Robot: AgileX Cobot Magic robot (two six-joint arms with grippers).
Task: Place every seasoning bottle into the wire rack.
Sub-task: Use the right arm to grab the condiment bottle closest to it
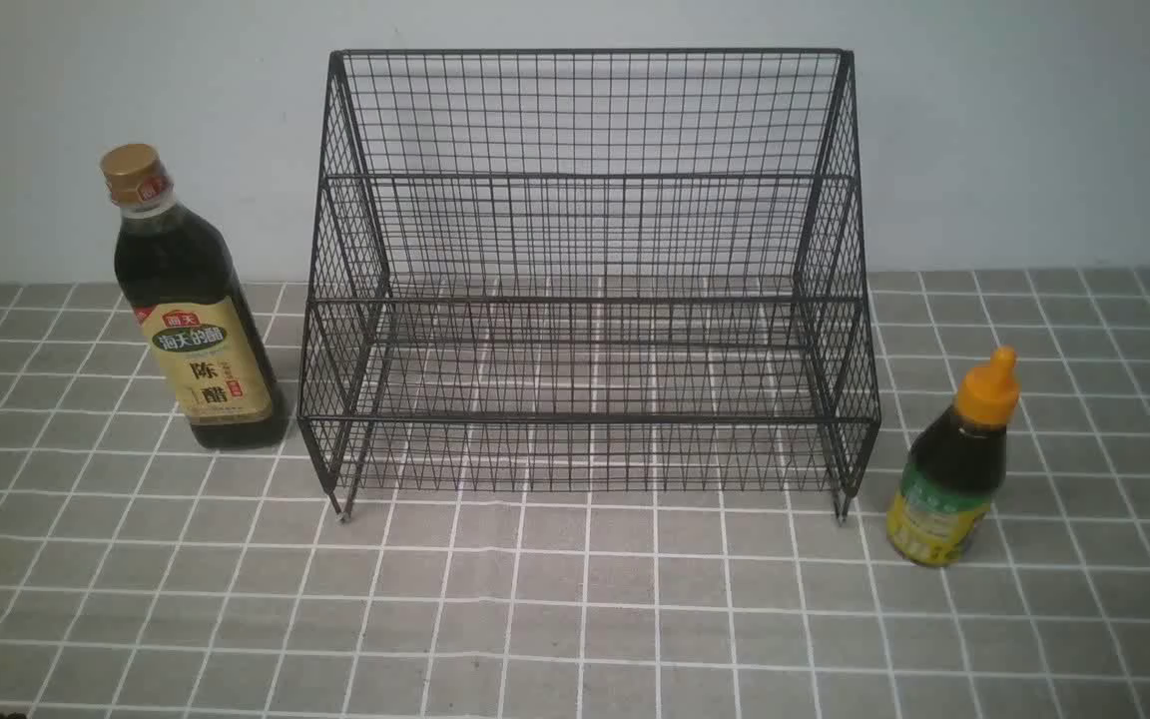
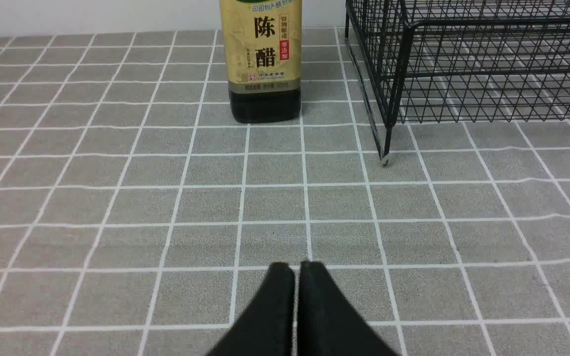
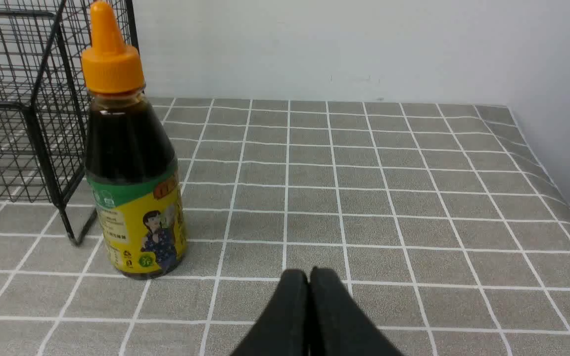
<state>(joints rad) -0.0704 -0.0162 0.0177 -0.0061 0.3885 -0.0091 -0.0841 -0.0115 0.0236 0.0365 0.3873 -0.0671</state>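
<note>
Back edge, centre: big black wire-mesh stepped rack point(image 1: 585, 300), tall back up against the pale wall point(image 1: 1034, 130), sloped sides, short feet planted on the grey tile-patterned counter point(image 1: 585, 619).
Back-left stretch of the counter: tall dark-liquid bottle with the gold cap and tan Chinese-character label point(image 1: 191, 310), upright, just beside the rack's left side and outside it, base on the counter.
Right side, nearer the front edge: shorter dark-liquid bottle with the orange pointed nozzle cap and green-yellow label point(image 1: 949, 469), upright, near the rack's front right foot, a small gap between them, also outside the rack.
Left jaws: two black tips pressed together with only a hairline seam showing in the left wrist view, holding nothing, low over bare counter; the tall bottle point(image 2: 264, 59) stands straight ahead, well apart, with the rack's front left foot point(image 2: 385, 158) off to one side.
Right jaws: black tips pressed together in the right wrist view, holding nothing; the short bottle point(image 3: 131, 183) is near but not touching, off to one side, rack mesh point(image 3: 18, 123) behind it.
Front view: neither arm shows in it.
</note>
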